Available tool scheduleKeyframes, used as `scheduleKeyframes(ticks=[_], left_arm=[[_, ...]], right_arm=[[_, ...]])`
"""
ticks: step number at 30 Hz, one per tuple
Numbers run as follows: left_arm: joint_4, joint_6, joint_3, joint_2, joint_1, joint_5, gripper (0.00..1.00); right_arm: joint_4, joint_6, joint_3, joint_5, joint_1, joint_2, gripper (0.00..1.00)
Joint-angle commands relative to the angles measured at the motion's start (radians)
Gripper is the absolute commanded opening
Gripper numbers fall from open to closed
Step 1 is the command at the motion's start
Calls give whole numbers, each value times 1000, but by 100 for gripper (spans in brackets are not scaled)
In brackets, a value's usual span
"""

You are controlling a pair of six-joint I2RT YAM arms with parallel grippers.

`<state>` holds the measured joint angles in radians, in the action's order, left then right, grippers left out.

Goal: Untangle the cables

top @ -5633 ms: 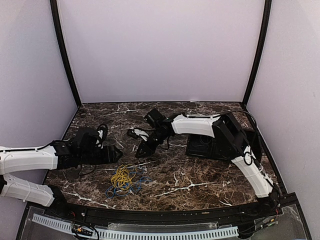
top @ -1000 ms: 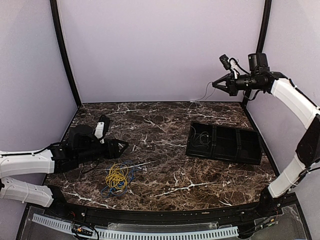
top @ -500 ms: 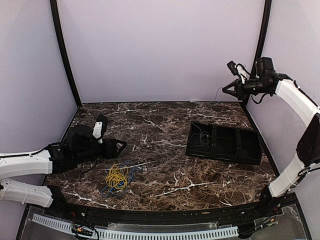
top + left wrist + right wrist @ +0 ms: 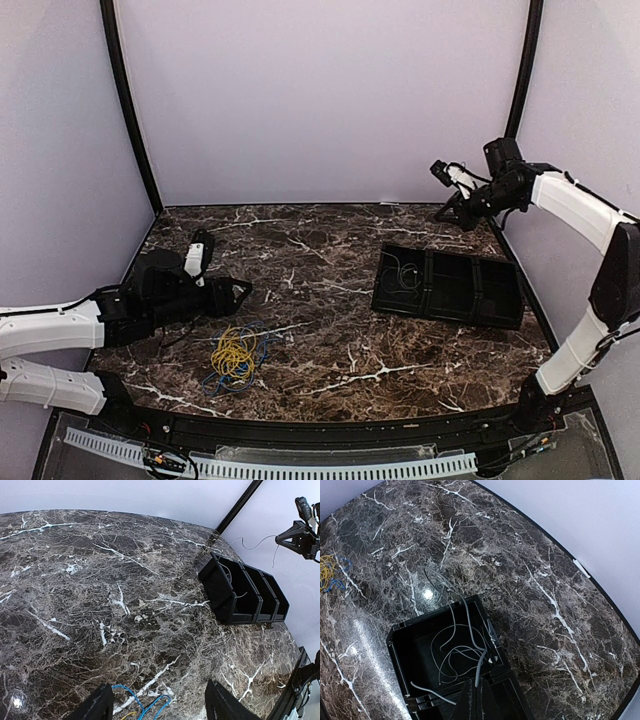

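Note:
A loose pile of yellow and blue cables (image 4: pixel 235 355) lies on the marble table near the front left. My left gripper (image 4: pixel 240 293) is open and empty, low over the table just behind that pile; its wrist view shows blue cable loops (image 4: pixel 145 705) between its fingertips (image 4: pixel 97 707). My right gripper (image 4: pixel 445 212) is raised high at the back right, shut on a pale grey cable (image 4: pixel 478 670). That cable hangs down and coils in the left compartment of the black tray (image 4: pixel 450 285), one end trailing over the rim.
The black tray (image 4: pixel 432 614) with several compartments sits on the right half of the table and also shows in the left wrist view (image 4: pixel 215 592). Lilac walls and black corner posts close the back and sides. The pile shows at the right wrist view's left edge (image 4: pixel 326 572).
The right arm, low beside the pile at first, lifted the grey cable high over the tray; in the last second it moved right, then sank. The left gripper barely moved.

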<state>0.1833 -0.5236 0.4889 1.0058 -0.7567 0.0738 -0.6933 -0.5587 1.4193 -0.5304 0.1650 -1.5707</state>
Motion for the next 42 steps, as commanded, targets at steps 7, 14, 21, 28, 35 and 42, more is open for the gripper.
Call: scheduleKeyframes(ticks=[7, 14, 21, 28, 35, 42], left_arm=[[9, 5, -13, 3, -1, 5, 65], [-13, 10, -11, -16, -1, 12, 65], [-16, 20, -10, -26, -1, 20, 65], [11, 22, -7, 1, 0, -3, 65], [24, 13, -9, 11, 0, -19, 65], [9, 9, -23, -14, -1, -8, 65]], right_arm=[[24, -16, -57, 107, 83, -39, 0], [-35, -7, 11, 109, 106, -65, 0], [-109, -78, -25, 231, 97, 38, 0], [-175, -179, -89, 318, 93, 179, 0], [-201, -222, -114, 374, 94, 210, 0], [-112, -267, -95, 512, 97, 153, 0]])
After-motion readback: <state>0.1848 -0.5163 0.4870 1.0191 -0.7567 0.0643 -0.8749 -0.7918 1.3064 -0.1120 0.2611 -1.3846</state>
